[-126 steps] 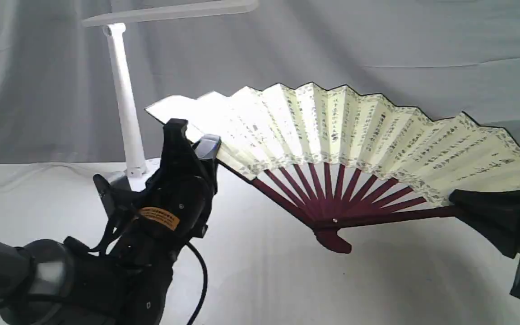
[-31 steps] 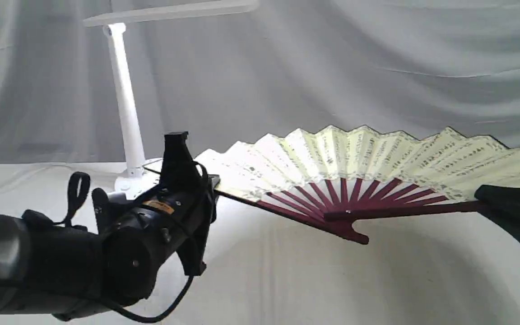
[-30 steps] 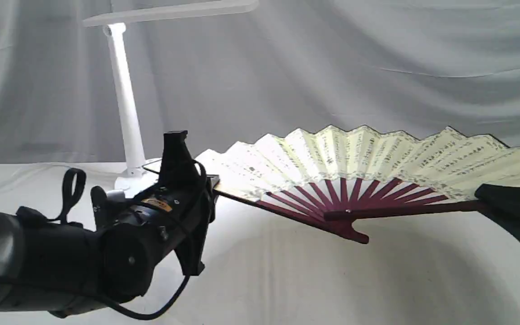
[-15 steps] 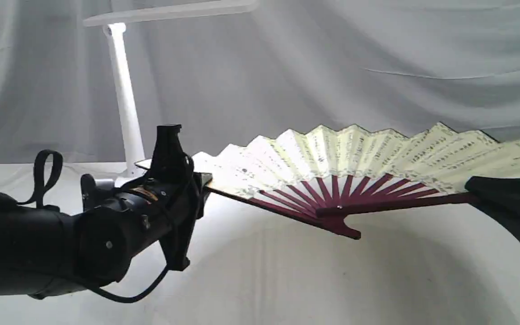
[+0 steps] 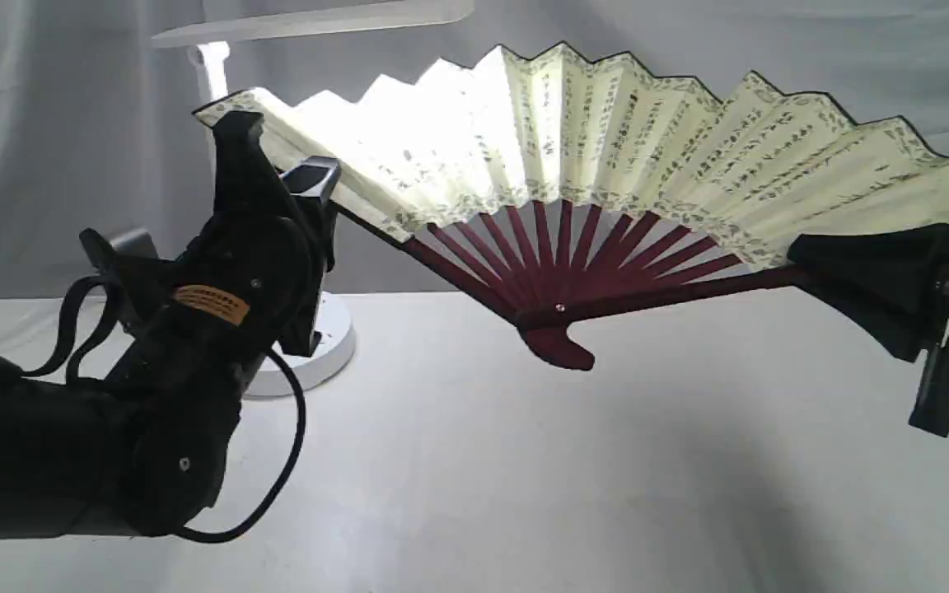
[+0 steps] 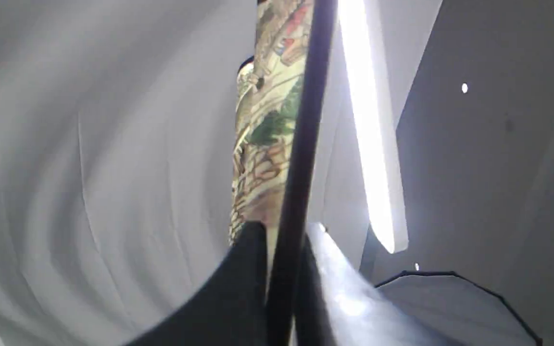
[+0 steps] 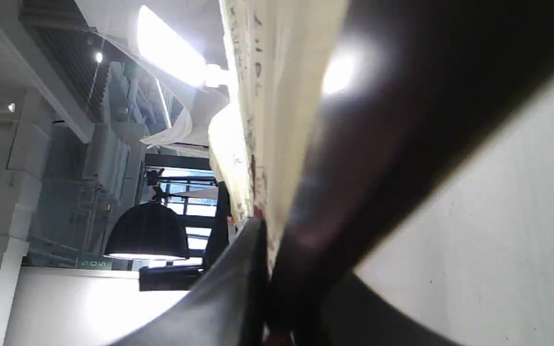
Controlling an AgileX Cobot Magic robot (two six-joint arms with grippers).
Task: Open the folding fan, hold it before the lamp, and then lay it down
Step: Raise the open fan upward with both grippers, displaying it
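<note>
The folding fan (image 5: pixel 606 140) is spread wide and held upright in the air, cream leaf with black script on top and maroon ribs meeting at the pivot (image 5: pixel 558 309) below. My left gripper (image 5: pixel 277 171) is shut on its left guard, and my right gripper (image 5: pixel 812 257) is shut on its right guard. The white lamp stands behind the fan's left part; its lit head (image 5: pixel 318 18) shows above the leaf and its round base (image 5: pixel 330 346) sits on the table. The left wrist view shows the dark guard (image 6: pixel 301 168) beside the glowing lamp head (image 6: pixel 368 144). The right wrist view shows the leaf (image 7: pixel 277 96) edge-on.
A white table (image 5: pixel 524 494) lies under the fan. A grey cloth backdrop (image 5: pixel 71 165) hangs behind everything. A black cable (image 5: pixel 289 461) loops off the left arm close to the lamp base.
Both arms have lifted the fan from a low, nearly flat tilt to a high upright pose before the lamp. It also shifted left. Both grips held.
</note>
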